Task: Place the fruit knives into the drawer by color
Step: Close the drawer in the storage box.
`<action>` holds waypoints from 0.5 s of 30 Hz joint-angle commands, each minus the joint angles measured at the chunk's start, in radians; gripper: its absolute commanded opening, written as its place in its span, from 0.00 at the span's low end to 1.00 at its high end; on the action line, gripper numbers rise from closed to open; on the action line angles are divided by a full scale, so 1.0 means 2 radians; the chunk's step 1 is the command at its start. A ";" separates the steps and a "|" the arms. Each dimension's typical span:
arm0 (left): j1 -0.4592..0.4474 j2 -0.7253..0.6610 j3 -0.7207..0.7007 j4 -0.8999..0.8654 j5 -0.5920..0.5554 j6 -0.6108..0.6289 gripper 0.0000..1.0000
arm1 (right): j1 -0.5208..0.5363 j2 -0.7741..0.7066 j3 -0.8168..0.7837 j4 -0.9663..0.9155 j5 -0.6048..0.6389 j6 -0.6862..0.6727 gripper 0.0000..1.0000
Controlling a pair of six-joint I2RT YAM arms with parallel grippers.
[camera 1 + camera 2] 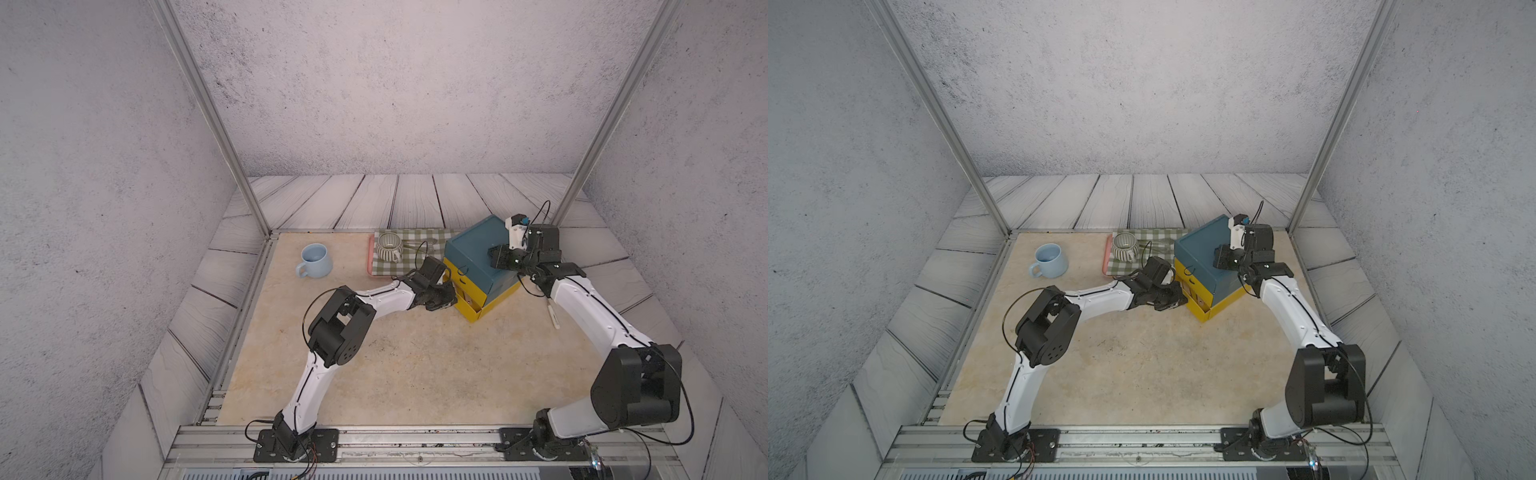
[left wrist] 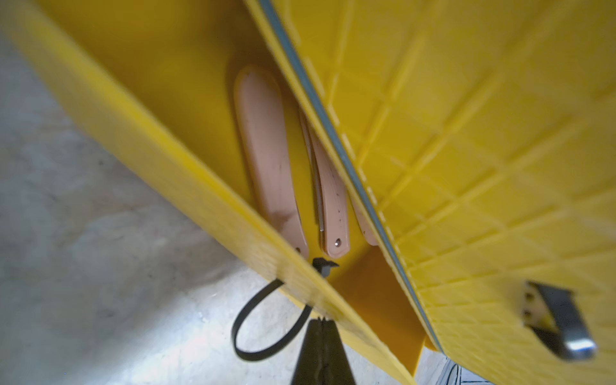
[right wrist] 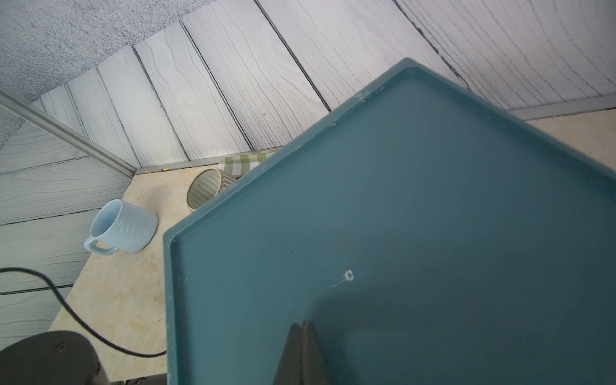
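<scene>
Salmon-pink fruit knives (image 2: pixel 266 150) are seen in the pulled-out bottom drawer (image 2: pixel 133 133); the left gripper (image 2: pixel 320 322) is closed at its ring pull (image 2: pixel 253 356), the right gripper (image 3: pixel 304 326) held closed, empty, over the drawer chest (image 3: pixel 400 200).

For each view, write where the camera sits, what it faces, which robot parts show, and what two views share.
Top views: high above the arm bases, facing down and back; both arms show.
Left wrist: on left arm, facing pink knives in the open drawer; shut left gripper shows.
Right wrist: on right arm, facing the chest's teal top; shut right gripper shows.
Shared: blue mug, right wrist and top views.
</scene>
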 commanded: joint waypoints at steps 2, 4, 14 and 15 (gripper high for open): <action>0.000 0.018 0.016 0.055 0.012 -0.010 0.00 | -0.002 0.078 -0.069 -0.247 0.056 -0.002 0.00; -0.001 0.023 0.016 0.070 0.013 -0.013 0.00 | -0.002 0.078 -0.069 -0.248 0.055 -0.002 0.00; -0.003 0.040 0.008 0.134 0.018 -0.036 0.00 | -0.002 0.078 -0.070 -0.246 0.057 -0.001 0.00; -0.003 0.037 0.005 0.139 0.020 -0.036 0.00 | -0.002 0.077 -0.071 -0.247 0.058 -0.001 0.00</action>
